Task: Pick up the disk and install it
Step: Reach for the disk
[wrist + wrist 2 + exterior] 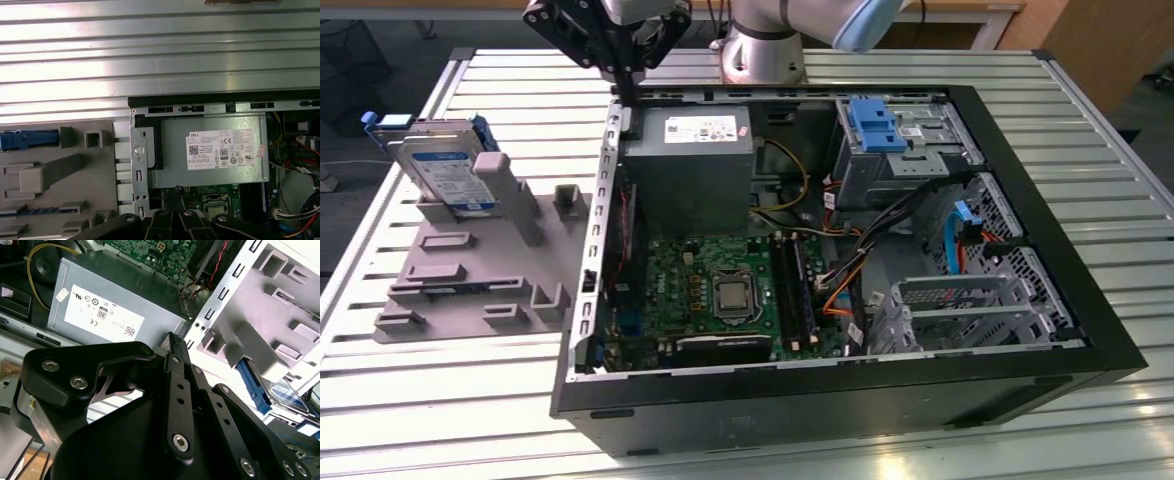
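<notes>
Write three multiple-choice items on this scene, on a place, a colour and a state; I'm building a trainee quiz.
1. Where is the disk?
A. upright in the grey holder, at the exterior view's left of the computer case
B. inside the case
C. lying flat beside the holder

2. The disk's plastic frame is:
A. red
B. blue
C. yellow

3. The gripper is:
A. shut on the disk
B. empty, above the case's rim by the power supply
C. open, deep inside the case

Key: 1 A, the disk stands in the holder; 2 B, blue shows at its edges; 3 B, it hangs over the rim, holding nothing.
</notes>
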{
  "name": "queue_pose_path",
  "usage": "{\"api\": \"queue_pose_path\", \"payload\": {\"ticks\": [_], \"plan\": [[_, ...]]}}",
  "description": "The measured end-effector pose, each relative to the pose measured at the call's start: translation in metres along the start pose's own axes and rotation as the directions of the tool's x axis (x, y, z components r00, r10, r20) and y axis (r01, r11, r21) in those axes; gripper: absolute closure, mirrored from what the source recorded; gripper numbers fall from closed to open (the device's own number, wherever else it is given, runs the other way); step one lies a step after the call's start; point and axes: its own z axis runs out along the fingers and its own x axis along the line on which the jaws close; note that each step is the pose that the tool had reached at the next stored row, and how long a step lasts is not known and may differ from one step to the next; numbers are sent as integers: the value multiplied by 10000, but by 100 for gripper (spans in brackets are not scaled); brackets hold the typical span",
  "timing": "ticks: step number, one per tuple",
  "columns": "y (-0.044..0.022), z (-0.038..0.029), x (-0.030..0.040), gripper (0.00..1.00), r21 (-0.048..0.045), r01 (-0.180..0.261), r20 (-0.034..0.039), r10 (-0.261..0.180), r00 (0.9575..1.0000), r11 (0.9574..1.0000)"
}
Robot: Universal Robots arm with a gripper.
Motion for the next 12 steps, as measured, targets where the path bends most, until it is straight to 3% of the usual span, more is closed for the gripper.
{"api": "queue_pose_path", "payload": {"ticks": [12], "plan": [[9, 1, 80, 89, 0, 0, 0, 0, 10000, 10000]]}}
